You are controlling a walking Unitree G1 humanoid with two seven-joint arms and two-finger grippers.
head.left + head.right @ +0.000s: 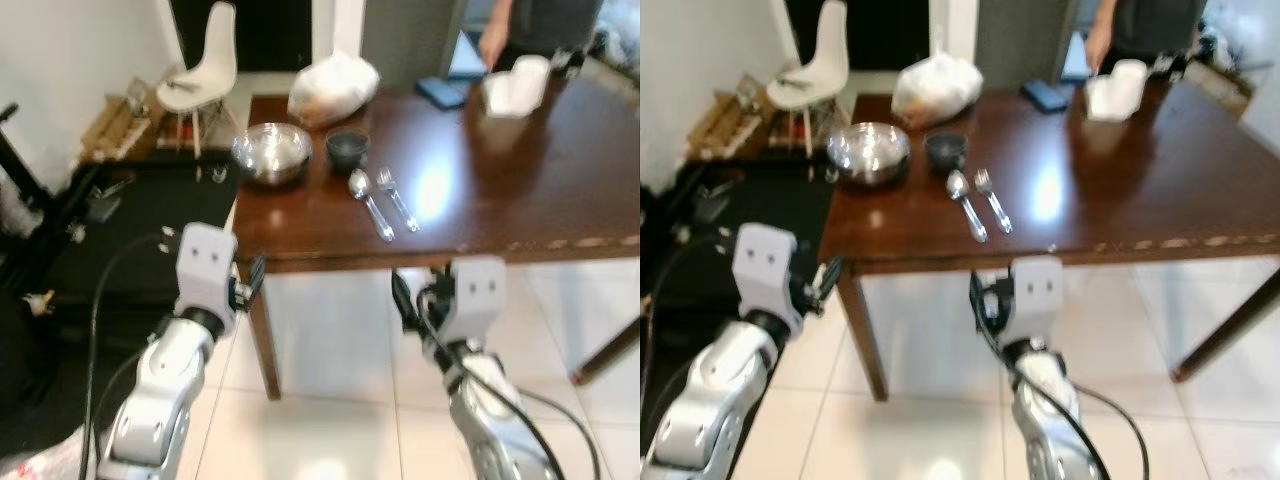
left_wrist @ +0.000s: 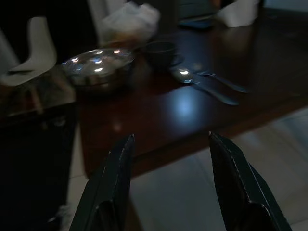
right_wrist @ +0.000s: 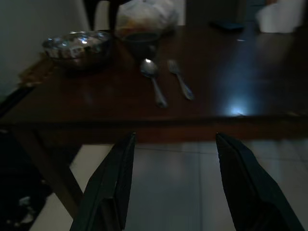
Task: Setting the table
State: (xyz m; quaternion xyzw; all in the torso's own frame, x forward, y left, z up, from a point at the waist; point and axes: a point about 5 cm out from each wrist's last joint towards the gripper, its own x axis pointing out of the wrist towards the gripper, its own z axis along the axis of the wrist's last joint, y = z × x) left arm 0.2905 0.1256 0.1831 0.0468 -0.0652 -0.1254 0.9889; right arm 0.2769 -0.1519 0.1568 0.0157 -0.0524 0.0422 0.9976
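A dark wooden table (image 1: 510,200) stands ahead of me. A spoon (image 1: 370,203) and a fork (image 1: 397,198) lie side by side near its front edge. Behind them sit a small dark bowl (image 1: 347,150) and a shiny steel mixing bowl (image 1: 272,153). My left gripper (image 2: 171,136) is open and empty, held below and in front of the table's left corner. My right gripper (image 3: 175,135) is also open and empty, low before the front edge, with the spoon (image 3: 154,86) and fork (image 3: 182,83) beyond it.
A white plastic bag (image 1: 333,88), a blue item (image 1: 443,91) and a white container (image 1: 515,88) sit at the table's far side, where a person (image 1: 540,25) stands. A white chair (image 1: 200,75) and a black mat (image 1: 150,220) lie left. A table leg (image 1: 262,330) is between my arms.
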